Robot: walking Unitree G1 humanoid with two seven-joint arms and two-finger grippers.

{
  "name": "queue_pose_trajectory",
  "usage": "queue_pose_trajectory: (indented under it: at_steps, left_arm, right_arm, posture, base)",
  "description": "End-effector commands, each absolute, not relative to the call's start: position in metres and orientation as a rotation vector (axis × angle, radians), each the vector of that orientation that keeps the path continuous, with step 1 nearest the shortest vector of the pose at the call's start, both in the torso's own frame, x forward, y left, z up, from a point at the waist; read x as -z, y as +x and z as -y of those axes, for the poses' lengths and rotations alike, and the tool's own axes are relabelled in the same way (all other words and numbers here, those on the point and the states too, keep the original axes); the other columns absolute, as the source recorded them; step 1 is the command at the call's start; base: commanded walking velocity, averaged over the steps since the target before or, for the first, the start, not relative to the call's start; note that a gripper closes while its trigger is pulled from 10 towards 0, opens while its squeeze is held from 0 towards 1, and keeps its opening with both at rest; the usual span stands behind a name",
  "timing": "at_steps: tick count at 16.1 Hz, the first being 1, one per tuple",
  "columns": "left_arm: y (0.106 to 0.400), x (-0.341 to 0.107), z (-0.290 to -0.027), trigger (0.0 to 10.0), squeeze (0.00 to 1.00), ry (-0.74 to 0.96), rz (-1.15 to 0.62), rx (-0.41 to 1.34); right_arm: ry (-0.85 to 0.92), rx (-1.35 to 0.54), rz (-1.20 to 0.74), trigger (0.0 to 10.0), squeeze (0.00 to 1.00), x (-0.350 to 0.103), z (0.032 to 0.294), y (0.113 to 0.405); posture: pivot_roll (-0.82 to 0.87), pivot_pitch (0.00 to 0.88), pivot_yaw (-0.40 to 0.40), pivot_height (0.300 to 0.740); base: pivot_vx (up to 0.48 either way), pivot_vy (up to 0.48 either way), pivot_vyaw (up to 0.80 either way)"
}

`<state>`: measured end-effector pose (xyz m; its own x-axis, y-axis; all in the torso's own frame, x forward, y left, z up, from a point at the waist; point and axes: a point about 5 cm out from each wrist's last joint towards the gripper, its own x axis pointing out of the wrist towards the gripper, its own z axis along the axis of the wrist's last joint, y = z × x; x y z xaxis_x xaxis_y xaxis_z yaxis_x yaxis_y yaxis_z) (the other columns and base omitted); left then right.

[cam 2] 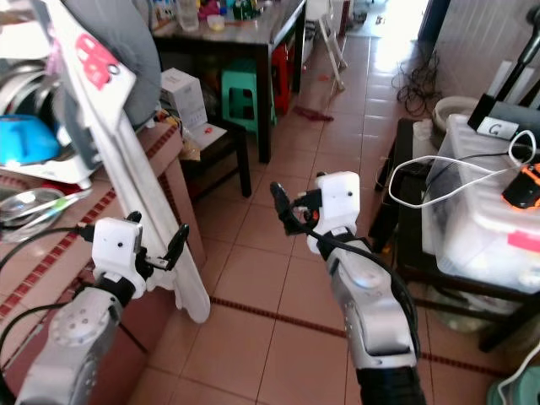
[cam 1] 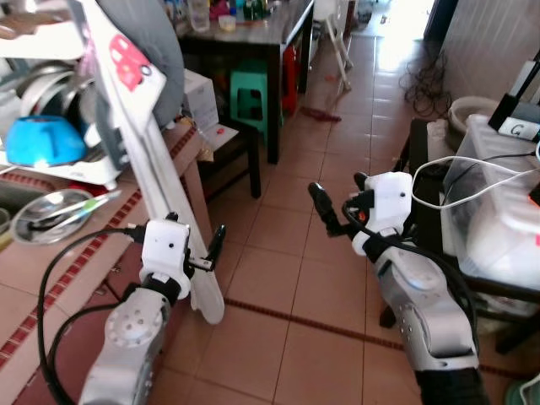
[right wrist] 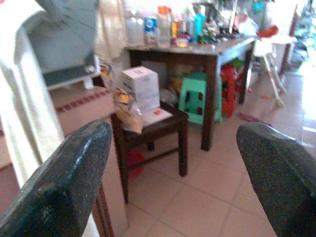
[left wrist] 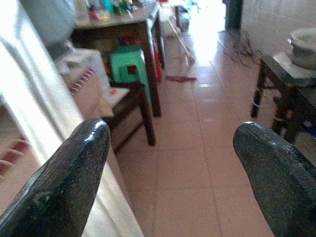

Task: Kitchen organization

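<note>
Both sets of jaws stand apart and hold nothing. The left gripper (cam 1: 215,245) hovers just beside a long white cloth (cam 1: 160,177) that hangs down by the tiled counter (cam 1: 51,261). The right gripper (cam 1: 325,207) is raised over open floor, well apart from the cloth. On the counter, a dish rack (cam 1: 59,164) carries a blue bowl (cam 1: 42,139), and a steel plate (cam 1: 46,215) lies near it. Beyond stand a dark side table (right wrist: 153,121) bearing a white box (right wrist: 141,86), and a green stool (cam 1: 249,97). Risk: a sideways nudge from the left fingers may snag or swing the hanging cloth; a single-sided contact would cause this.
</note>
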<state>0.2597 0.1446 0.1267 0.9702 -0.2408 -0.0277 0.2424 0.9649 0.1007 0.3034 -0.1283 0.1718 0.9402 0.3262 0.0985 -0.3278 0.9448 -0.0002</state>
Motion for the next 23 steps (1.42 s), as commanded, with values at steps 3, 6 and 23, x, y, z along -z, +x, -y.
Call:
queue_pose_trajectory:
  at_steps: [3, 6, 23]
  left_arm:
    - [0.2596, -0.1248, -0.1472, 10.0, 0.0, 0.126, -0.028, 0.231]
    - [0.2597, -0.1251, -0.1474, 10.0, 0.0, 0.13, -0.026, 0.225]
    - [0.2586, -0.1274, -0.1465, 10.0, 0.0, 0.096, -0.003, 0.243]
  right_arm:
    - [0.018, -0.333, 0.103, 10.0, 0.0, -0.1733, 0.1273, 0.3038]
    - [0.016, -0.33, 0.102, 10.0, 0.0, -0.1732, 0.1278, 0.3039]
    - [0.017, -0.317, 0.104, 10.0, 0.0, -0.1734, 0.1293, 0.3051]
  posture:
    - [0.04, 0.051, 0.039, 0.74]
    - [0.04, 0.052, 0.039, 0.74]
    - [0.04, 0.054, 0.042, 0.74]
  base:
    - [0.0, 0.0, 0.0]
    - [0.0, 0.0, 0.0]
    - [0.0, -0.128, 0.0]
